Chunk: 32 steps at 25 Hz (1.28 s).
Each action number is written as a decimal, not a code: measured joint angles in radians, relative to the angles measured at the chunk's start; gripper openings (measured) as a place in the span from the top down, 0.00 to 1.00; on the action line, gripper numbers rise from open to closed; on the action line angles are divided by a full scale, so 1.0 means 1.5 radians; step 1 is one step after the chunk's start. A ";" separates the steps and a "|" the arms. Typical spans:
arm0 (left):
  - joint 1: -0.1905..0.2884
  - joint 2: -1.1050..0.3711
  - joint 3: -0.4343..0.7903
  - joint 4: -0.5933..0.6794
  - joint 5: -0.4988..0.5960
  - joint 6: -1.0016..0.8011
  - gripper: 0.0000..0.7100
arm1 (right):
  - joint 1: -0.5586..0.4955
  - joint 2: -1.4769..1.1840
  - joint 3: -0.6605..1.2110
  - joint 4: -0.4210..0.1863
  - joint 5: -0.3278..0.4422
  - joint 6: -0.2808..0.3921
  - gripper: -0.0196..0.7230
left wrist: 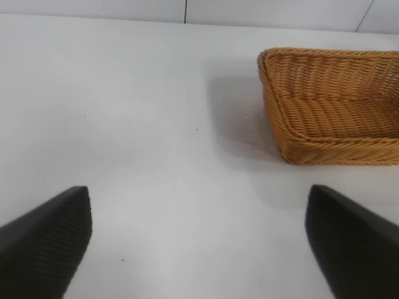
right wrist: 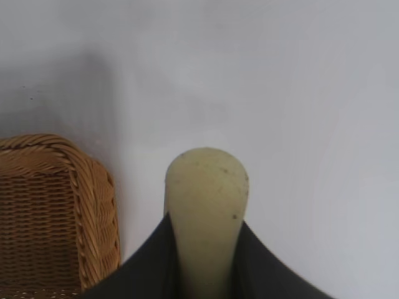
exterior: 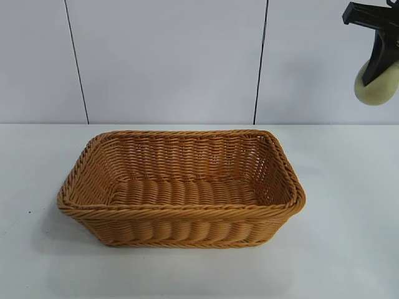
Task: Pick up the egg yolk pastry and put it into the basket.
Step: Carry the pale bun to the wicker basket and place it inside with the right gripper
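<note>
High above the white surface [exterior: 349,205], off to the right of the basket [exterior: 181,187], the right hand [exterior: 376,75] is clamped on the egg yolk pastry [exterior: 376,84], which hangs in the air clear of the wicker rim. The left hand [left wrist: 199,243] hovers high on the basket's other side, fingers [left wrist: 47,240] spread wide apart with nothing between them.

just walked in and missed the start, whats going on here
The right gripper is shut on the egg yolk pastry and holds it in the air, well above the white table and off to the right of the basket. The basket has nothing in it yet. The left gripper hangs open over bare table on the basket's other side, idle.
</note>
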 joint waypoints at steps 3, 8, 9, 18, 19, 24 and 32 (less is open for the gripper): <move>0.000 0.000 0.000 0.000 0.000 0.000 0.03 | 0.036 0.000 0.000 -0.001 0.001 0.000 0.85; 0.000 0.000 0.000 0.001 0.000 0.000 0.03 | 0.136 0.000 0.000 0.002 -0.003 0.009 0.85; 0.000 0.000 0.000 0.001 0.000 0.000 0.03 | 0.160 0.000 0.000 0.004 -0.006 0.013 0.85; 0.000 0.000 0.000 0.001 0.000 -0.001 0.03 | 0.345 0.003 0.000 0.007 -0.092 0.070 0.85; 0.000 0.000 0.000 0.001 0.000 -0.001 0.03 | 0.359 0.006 -0.001 0.008 -0.107 0.076 0.85; 0.000 0.000 0.000 0.001 0.000 -0.001 0.03 | 0.407 0.064 -0.001 0.011 -0.154 0.089 0.85; 0.000 0.000 0.000 0.001 0.000 -0.001 0.03 | 0.413 0.196 -0.001 0.019 -0.233 0.092 0.85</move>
